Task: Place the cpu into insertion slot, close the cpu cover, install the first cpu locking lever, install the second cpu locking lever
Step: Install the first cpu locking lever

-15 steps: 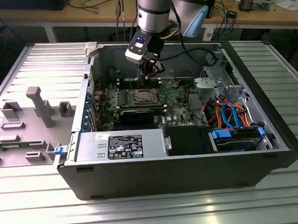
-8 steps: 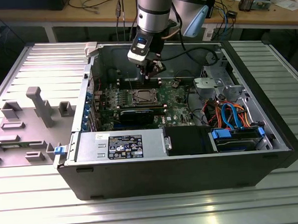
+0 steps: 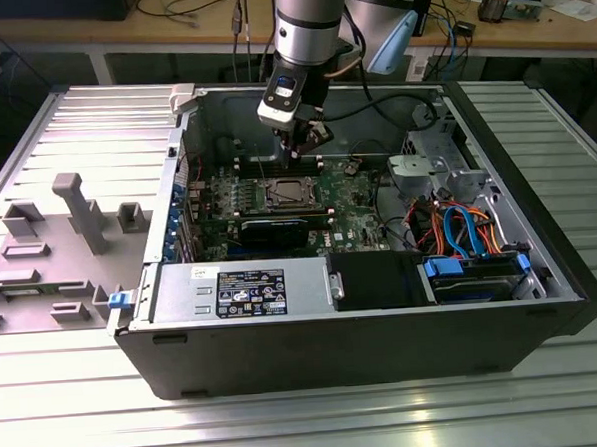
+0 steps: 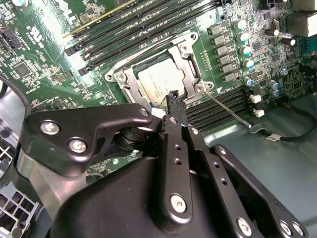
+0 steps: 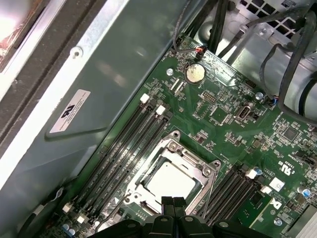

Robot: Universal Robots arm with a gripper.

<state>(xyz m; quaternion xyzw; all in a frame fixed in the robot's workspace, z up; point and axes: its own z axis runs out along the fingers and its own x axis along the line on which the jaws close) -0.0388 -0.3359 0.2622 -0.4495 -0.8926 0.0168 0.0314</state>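
Note:
The cpu (image 3: 285,193) (image 4: 161,79) (image 5: 171,181) lies flat in the insertion slot (image 4: 121,77) (image 5: 173,144) on the green board inside the open computer case. The silvery cpu cover (image 4: 190,59) (image 5: 190,158) is folded down around the chip, whose metal top shows through its window. A thin wire locking lever (image 4: 230,111) (image 5: 210,191) sticks out from one corner of the socket, unlatched. My gripper (image 3: 298,151) (image 4: 173,96) (image 5: 172,201) hangs just above the socket's edge, shut, with nothing between its fingers.
Long black memory slots (image 4: 148,25) (image 5: 124,144) flank the socket on both sides. The case wall (image 5: 99,74) stands close behind. Cables (image 3: 459,225) and a drive cage (image 3: 426,167) fill the case at the exterior view's right. A grey fixture plate (image 3: 49,247) lies outside, on the left.

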